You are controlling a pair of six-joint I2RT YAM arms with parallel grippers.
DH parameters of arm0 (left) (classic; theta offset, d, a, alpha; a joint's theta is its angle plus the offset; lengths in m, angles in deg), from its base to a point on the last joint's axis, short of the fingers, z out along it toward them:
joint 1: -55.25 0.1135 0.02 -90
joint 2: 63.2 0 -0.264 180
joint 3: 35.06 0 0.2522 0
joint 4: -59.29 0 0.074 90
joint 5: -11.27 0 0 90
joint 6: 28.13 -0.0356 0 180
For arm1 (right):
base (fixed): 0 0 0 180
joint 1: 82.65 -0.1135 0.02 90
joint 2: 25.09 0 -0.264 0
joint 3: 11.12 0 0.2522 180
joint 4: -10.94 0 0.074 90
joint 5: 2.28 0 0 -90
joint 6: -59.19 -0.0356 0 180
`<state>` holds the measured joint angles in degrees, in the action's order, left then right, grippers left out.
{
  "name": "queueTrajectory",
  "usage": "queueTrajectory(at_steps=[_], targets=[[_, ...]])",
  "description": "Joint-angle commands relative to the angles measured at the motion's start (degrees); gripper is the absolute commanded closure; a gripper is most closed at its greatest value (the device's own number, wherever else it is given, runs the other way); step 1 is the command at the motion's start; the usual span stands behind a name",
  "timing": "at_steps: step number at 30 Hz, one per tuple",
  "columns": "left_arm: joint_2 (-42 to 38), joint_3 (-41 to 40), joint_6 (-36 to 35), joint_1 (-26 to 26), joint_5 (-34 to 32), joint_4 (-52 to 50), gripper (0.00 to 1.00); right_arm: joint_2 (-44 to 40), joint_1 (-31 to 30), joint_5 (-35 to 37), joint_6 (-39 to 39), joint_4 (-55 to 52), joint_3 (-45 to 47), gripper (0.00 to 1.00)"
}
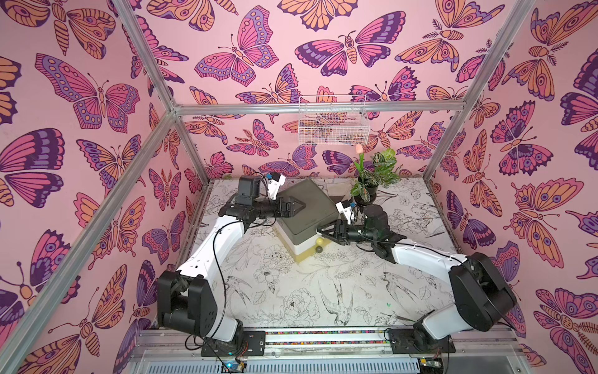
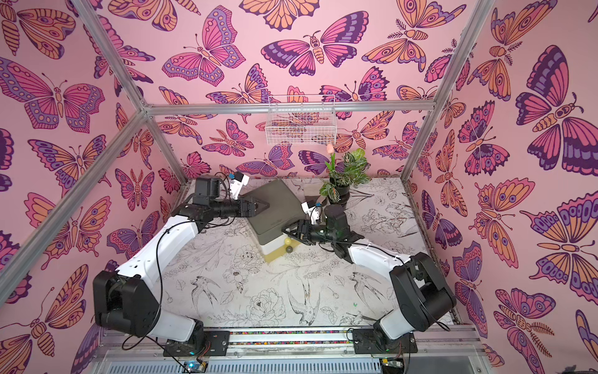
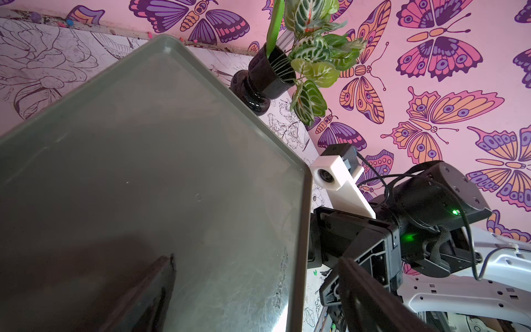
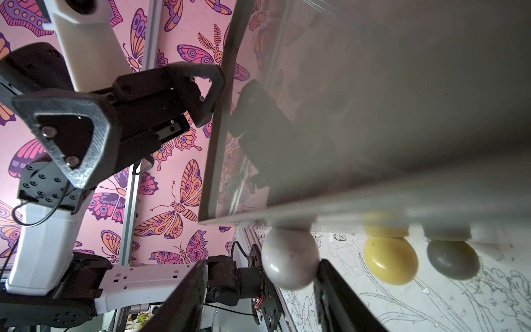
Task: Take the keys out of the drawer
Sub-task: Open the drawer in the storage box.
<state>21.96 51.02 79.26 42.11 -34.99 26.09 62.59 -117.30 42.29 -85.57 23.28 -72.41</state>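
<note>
A small drawer unit (image 1: pixel 307 207) (image 2: pixel 275 209) with a grey-green top stands at the back middle of the table. Its fronts carry a white knob (image 4: pixel 288 258), a yellow knob (image 4: pixel 390 260) (image 1: pixel 319 241) and a grey knob (image 4: pixel 452 258) (image 1: pixel 319 249). The drawers look shut, and the keys are hidden. My right gripper (image 4: pixel 261 267) (image 1: pixel 325 231) is open around the white knob: one finger touches it, the other stands apart. My left gripper (image 3: pixel 257 260) (image 1: pixel 296 207) is open above the unit, both fingers over the top (image 3: pixel 143 172).
A potted plant (image 1: pixel 365 191) with a pink tulip stands just behind the unit, close to my right wrist. A white wire basket (image 1: pixel 333 123) hangs on the back wall. Pink butterfly walls and metal posts close in the table on three sides.
</note>
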Motion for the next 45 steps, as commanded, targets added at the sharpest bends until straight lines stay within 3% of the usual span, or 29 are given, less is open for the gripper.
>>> queueTrajectory(at_steps=[1, 14, 25, 32, 36, 38, 45], targets=[[0.6, -2.7, 0.5, -0.3, 0.1, -4.9, 0.08, 1.7, -1.3, -1.2, -2.3, 1.2, -0.5, 0.41], [-0.1, -3.8, 0.6, -0.5, -0.2, -4.9, 0.12, 4.9, -1.4, -0.6, -0.8, -1.7, -1.8, 0.42], [-0.1, -3.7, 0.7, -0.5, -0.6, -4.9, 0.12, 5.0, -1.5, 1.0, 0.8, -5.5, -2.3, 0.61], [-0.3, -4.0, 0.6, -0.6, -0.9, -4.9, 0.11, 2.7, -1.4, 3.1, 3.3, -11.1, -1.6, 0.68], [-0.5, -4.1, 0.4, -0.6, -1.3, -4.9, 0.11, -1.3, -1.4, 3.7, 4.6, -14.8, -1.5, 0.67], [-0.5, -4.1, 0.3, -0.6, -1.4, -5.0, 0.11, -1.7, -1.4, 3.0, 4.3, -14.7, -1.3, 0.60], [-0.7, -4.1, 0.3, -0.7, -1.4, -5.1, 0.11, -3.9, -1.4, 3.4, 5.2, -18.6, -0.1, 0.61]])
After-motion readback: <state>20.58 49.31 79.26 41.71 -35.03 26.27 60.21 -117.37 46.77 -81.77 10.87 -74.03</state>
